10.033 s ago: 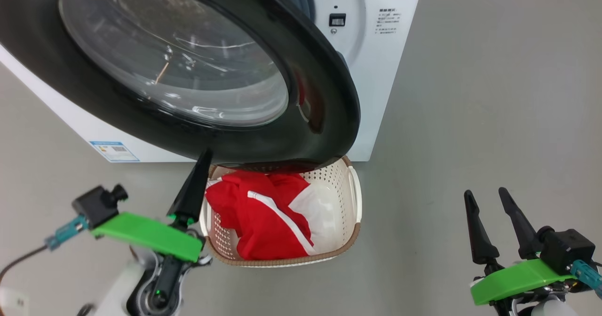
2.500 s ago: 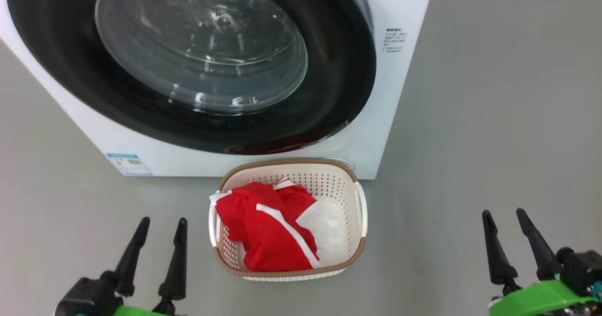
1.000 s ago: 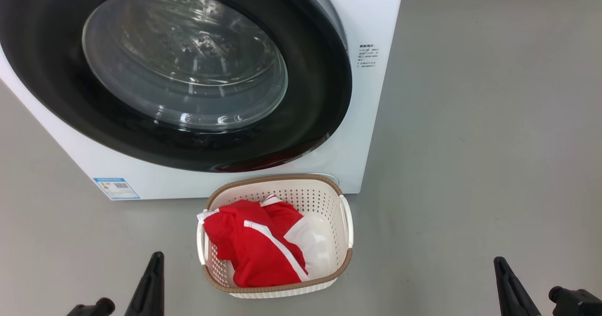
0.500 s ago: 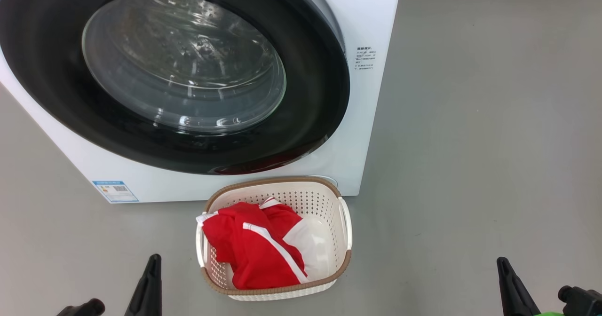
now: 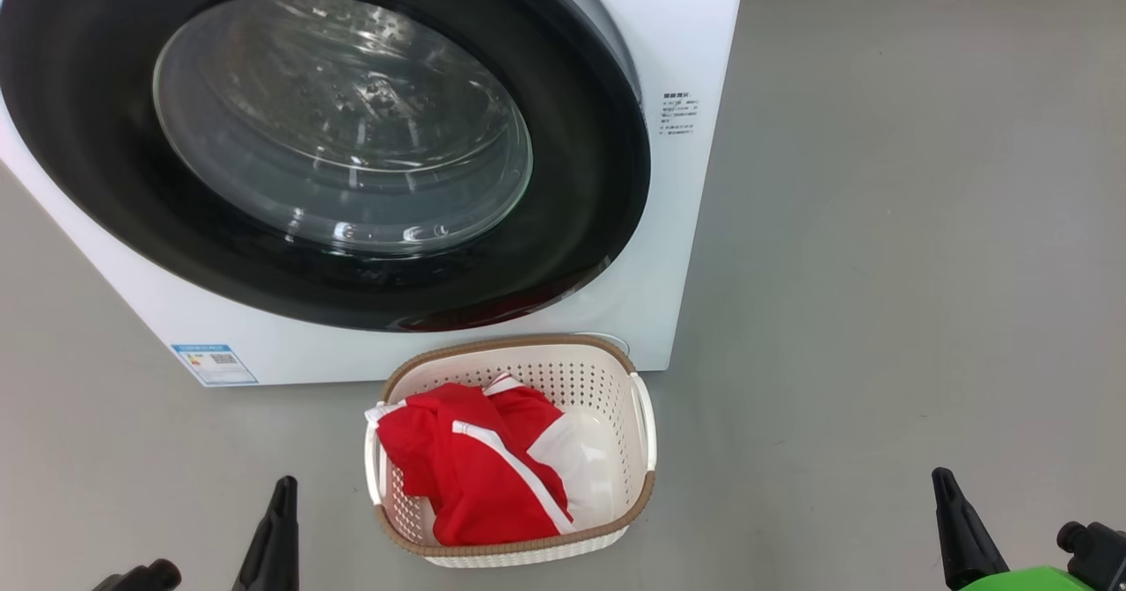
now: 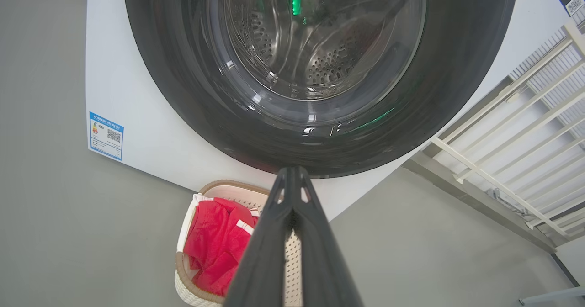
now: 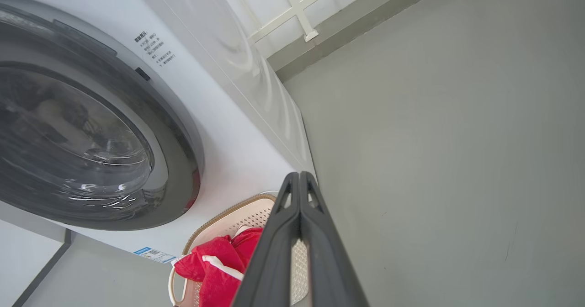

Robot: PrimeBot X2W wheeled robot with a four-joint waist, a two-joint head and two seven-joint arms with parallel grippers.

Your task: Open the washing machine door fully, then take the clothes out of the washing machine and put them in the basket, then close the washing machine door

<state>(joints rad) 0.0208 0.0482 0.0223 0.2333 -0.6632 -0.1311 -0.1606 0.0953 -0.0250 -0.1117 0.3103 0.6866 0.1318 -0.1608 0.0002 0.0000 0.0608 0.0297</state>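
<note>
- The left gripper [image 6: 291,175] has its two dark fingers pressed together from base to tip, with nothing between them. It is aimed at the lower edge of the washing machine door [image 5: 581,222] and is clear of it.
- The right gripper [image 7: 299,179] has its fingers together in the same way and holds nothing. It is low over the grey floor [image 5: 880,266], to the right of the basket [image 5: 528,547].
- The door stands slightly off the front of the washing machine [image 5: 695,37]. The perforated drum [image 6: 329,60] shows through the glass.
- The basket stands on the floor just in front of the machine, below the door's lower right rim.
- The clothes [image 5: 466,477], red with white stripe trim, lie bunched inside the basket, mostly on its left side. A white panel rests against the right wall.
- A blue label [image 5: 214,363] is fixed at the machine's lower left corner.
</note>
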